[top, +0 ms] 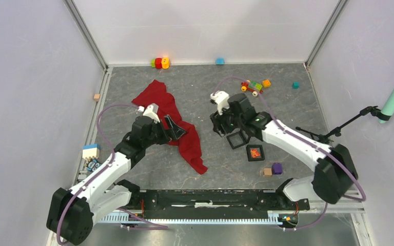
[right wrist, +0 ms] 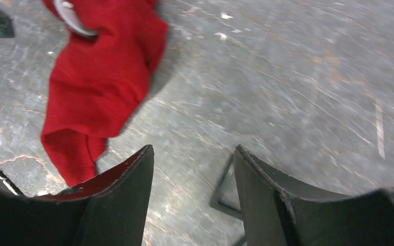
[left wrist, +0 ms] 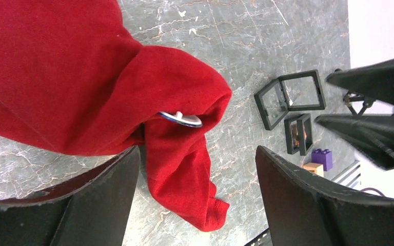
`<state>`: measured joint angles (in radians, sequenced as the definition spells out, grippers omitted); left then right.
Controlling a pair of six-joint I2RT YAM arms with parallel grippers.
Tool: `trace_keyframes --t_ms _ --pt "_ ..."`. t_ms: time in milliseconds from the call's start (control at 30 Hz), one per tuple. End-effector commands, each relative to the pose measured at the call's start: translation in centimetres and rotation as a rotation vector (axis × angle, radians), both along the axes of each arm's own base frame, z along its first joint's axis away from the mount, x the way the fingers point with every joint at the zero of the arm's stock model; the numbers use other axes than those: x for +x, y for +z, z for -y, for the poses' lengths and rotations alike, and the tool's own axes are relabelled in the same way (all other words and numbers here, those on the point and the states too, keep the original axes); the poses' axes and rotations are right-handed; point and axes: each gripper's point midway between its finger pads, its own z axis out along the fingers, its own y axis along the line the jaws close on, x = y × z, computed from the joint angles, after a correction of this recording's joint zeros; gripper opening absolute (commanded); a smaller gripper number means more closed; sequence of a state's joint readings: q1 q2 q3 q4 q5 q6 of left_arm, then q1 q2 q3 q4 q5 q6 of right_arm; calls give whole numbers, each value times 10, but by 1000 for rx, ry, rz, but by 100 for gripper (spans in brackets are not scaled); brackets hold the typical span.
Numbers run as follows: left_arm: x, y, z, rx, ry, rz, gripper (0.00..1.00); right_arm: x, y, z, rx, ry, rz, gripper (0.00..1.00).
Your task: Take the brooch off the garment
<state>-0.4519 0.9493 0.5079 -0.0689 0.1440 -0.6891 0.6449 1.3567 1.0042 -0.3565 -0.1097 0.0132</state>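
Note:
The deep-red garment (top: pixel 159 100) lies crumpled on the grey table, left of centre, its sleeve end (left wrist: pixel 184 189) trailing toward the near edge. The brooch (left wrist: pixel 182 118), a small round silvery disc, sits edge-on in a fold of the garment; the right wrist view shows it as a pale curve (right wrist: pixel 74 23) at the top left. My left gripper (left wrist: pixel 197 151) hovers open above the sleeve with nothing held. My right gripper (right wrist: pixel 193 151) is open and empty over bare table, to the right of the garment (right wrist: pixel 97 77). The top view does not show the brooch.
A black open frame case (top: pixel 236 139) lies just under the right gripper, and another with an orange inlay (top: pixel 255 152) lies nearer. A purple brick (top: pixel 277 168) and wooden block (top: pixel 267 172) sit beside them. Toys (top: pixel 160 62) line the back wall, with a toy car (top: pixel 251 86).

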Motion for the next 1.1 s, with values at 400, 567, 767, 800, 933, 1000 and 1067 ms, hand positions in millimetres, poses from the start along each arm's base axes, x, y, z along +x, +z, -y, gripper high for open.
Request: trace_keyframes --t_ms 400,567,767,800,933,1000,1067 --pt "11 -4 -2 -272 44 -121 61 27 -9 -131 173 209 67 59" --pt "14 -5 -3 -295 69 -138 56 32 -22 -146 183 234 25 55" --pt "13 -9 -4 -315 73 -159 53 22 -33 -156 223 281 -20 26" --pt "12 -11 -5 -316 80 -168 53 16 -33 -156 236 291 -24 20" --pt "1 -19 -12 -322 114 -208 52 -7 -37 -145 232 285 -51 0" --pt "-10 -22 -14 -330 123 -224 50 -21 -32 -143 257 292 -37 0" --pt "-21 -25 -14 -365 124 -238 48 -35 -29 -141 276 294 -31 0"
